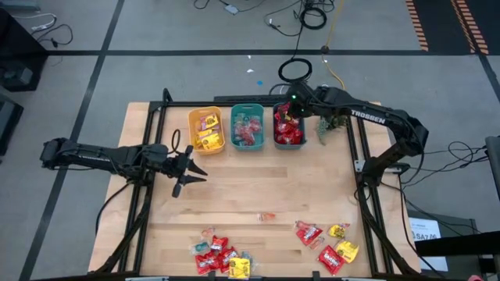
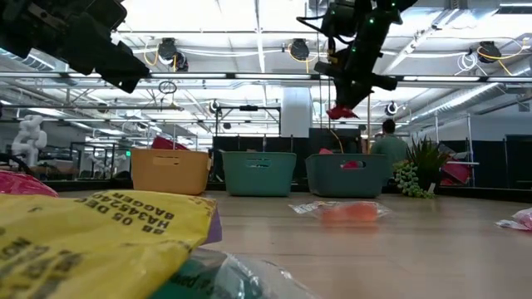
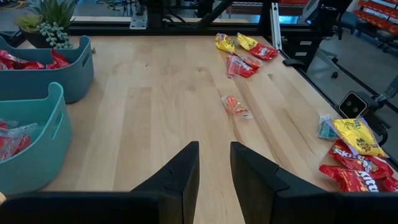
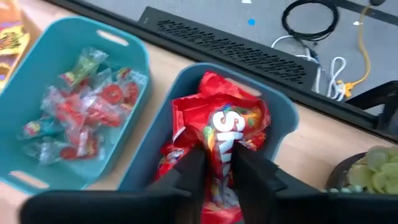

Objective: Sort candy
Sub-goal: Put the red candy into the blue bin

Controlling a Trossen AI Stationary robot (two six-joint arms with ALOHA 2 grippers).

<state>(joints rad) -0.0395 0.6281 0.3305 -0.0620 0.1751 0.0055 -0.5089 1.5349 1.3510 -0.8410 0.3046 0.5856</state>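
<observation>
While hanging over the blue bin (image 1: 288,127) at the table's back, right gripper (image 4: 217,163) pinches 1 red packet (image 4: 231,134) between its fingers, poised above other red packets so like lands with like. Judged close to letting go. Left gripper (image 3: 214,177) parked well above bare table (image 3: 155,112), jaws slightly apart, empty, likely waiting its turn. Loose candy (image 1: 223,255) scattered near the front edge, unsorted.

Bare table (image 1: 250,187) ahead of me; three bins (image 1: 247,129) block twelve o'clock, candy (image 1: 223,256) clutters six.
</observation>
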